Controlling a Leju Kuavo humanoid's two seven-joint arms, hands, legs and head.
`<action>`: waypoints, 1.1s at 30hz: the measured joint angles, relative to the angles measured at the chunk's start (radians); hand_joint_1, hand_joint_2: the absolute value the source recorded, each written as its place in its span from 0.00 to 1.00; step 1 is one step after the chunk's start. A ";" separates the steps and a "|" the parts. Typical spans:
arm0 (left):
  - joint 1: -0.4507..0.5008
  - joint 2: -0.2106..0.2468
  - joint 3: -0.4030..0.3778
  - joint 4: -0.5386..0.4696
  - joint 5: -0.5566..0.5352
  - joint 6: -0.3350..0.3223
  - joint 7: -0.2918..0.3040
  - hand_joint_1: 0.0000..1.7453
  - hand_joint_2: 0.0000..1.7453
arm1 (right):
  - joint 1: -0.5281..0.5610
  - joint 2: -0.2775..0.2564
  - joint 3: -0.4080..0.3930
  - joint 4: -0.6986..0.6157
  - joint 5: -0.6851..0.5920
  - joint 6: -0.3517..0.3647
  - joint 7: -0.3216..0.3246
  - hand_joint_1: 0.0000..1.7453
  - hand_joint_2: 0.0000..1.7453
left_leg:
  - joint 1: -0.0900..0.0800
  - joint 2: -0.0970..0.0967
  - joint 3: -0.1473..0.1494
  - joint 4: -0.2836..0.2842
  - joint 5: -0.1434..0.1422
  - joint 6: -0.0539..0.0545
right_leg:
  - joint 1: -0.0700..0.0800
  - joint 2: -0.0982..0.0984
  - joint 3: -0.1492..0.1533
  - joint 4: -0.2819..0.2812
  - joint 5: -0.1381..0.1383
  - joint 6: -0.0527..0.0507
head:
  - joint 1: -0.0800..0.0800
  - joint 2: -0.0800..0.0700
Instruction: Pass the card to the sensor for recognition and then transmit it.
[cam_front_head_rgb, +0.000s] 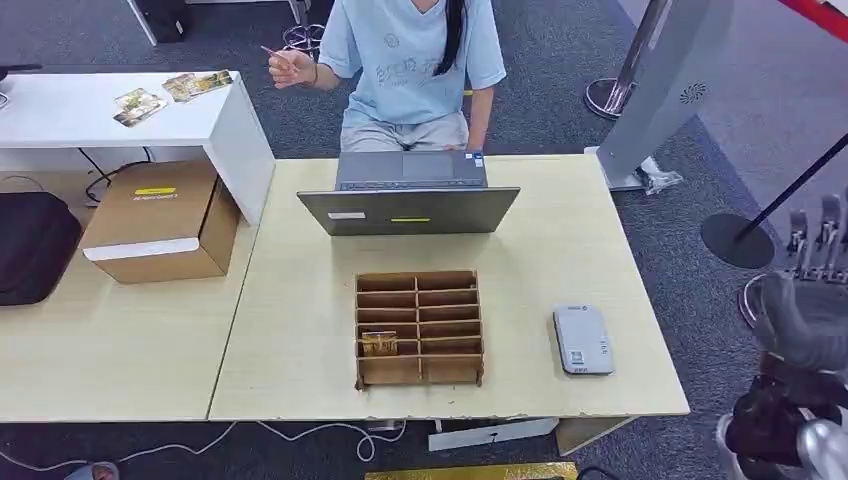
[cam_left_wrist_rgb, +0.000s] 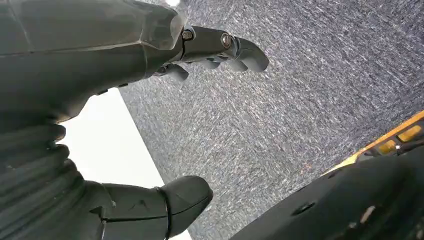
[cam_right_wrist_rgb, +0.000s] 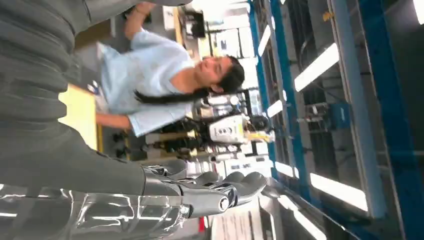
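Observation:
A small yellowish card (cam_front_head_rgb: 379, 343) stands in a left slot of the brown cardboard divider box (cam_front_head_rgb: 420, 372) at the middle of the wooden table. The grey sensor pad (cam_front_head_rgb: 583, 339) lies flat to the right of the box. My right hand (cam_front_head_rgb: 812, 262) is raised off the table's right edge with its fingers pointing up; in the right wrist view the right hand (cam_right_wrist_rgb: 210, 189) has straight fingers and holds nothing. My left hand (cam_left_wrist_rgb: 125, 60) hangs over grey carpet, thumb (cam_left_wrist_rgb: 182, 197) and fingers (cam_left_wrist_rgb: 235, 47) apart, nothing between them.
A grey laptop (cam_front_head_rgb: 410, 195) stands behind the divider box, with a person (cam_front_head_rgb: 410, 60) seated at it. A cardboard carton (cam_front_head_rgb: 160, 220) and a black bag (cam_front_head_rgb: 30, 245) sit on the left table. Stanchion bases (cam_front_head_rgb: 735, 240) and a grey stand (cam_front_head_rgb: 670, 80) are at the right.

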 joint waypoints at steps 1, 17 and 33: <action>0.000 0.000 0.004 0.000 0.003 0.000 -0.002 0.00 1.00 | 0.028 0.002 0.000 -0.014 -0.016 0.018 -0.002 0.00 1.00 | 0.000 0.000 0.000 0.000 0.000 0.000 | 0.000 0.000 0.000 0.000 0.000 0.000 | 0.000 0.000; -0.003 0.001 0.040 0.000 -0.005 0.025 0.017 0.00 1.00 | 0.234 0.231 0.292 -0.055 0.450 -0.152 -0.097 0.00 1.00 | 0.000 0.004 0.001 -0.001 0.000 -0.001 | 0.000 0.004 0.000 0.001 -0.001 0.000 | 0.000 0.000; 0.001 -0.003 0.043 0.000 -0.067 0.014 0.028 0.00 1.00 | 0.221 0.288 0.442 0.085 2.078 -0.690 0.489 0.00 1.00 | 0.000 0.004 0.001 -0.001 0.000 -0.001 | 0.000 0.004 0.001 0.001 -0.001 0.000 | 0.000 0.000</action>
